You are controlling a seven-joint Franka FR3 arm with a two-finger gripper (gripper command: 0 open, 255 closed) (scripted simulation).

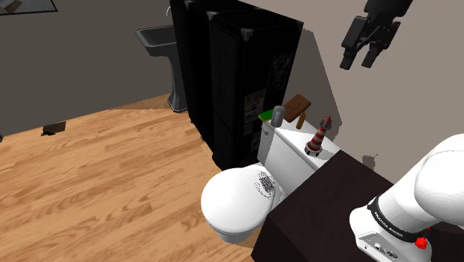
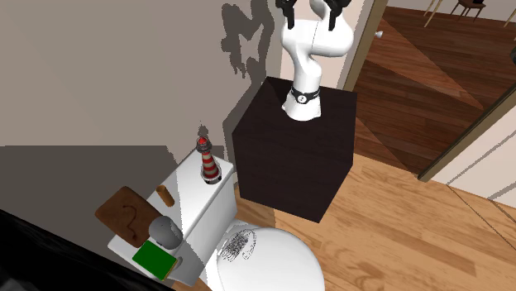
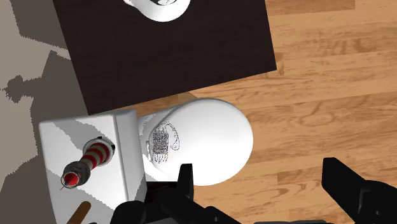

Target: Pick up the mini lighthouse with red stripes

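The mini lighthouse (image 1: pixel 319 137) has red and white stripes, a dark cap and a red tip. It stands upright on the white toilet tank (image 1: pixel 291 149), at the end nearest the dark stand. It also shows in the second exterior view as the lighthouse (image 2: pixel 210 159) and from above in the wrist view as the lighthouse (image 3: pixel 87 163). My black gripper (image 1: pixel 359 59) hangs high above the tank and the stand, open, holding nothing. In the wrist view its fingers (image 3: pixel 348 185) stand wide apart above the toilet bowl and floor.
The white toilet bowl (image 1: pixel 236 201) sits in front of the tank. On the tank are a grey cup (image 2: pixel 164 232), a green block (image 2: pixel 155 259), a brown board (image 2: pixel 126 215) and a small brown stick (image 2: pixel 165 195). A tall black cabinet (image 1: pixel 238 74) and a sink (image 1: pixel 160 41) stand beyond. The dark stand (image 2: pixel 296 149) adjoins the tank.
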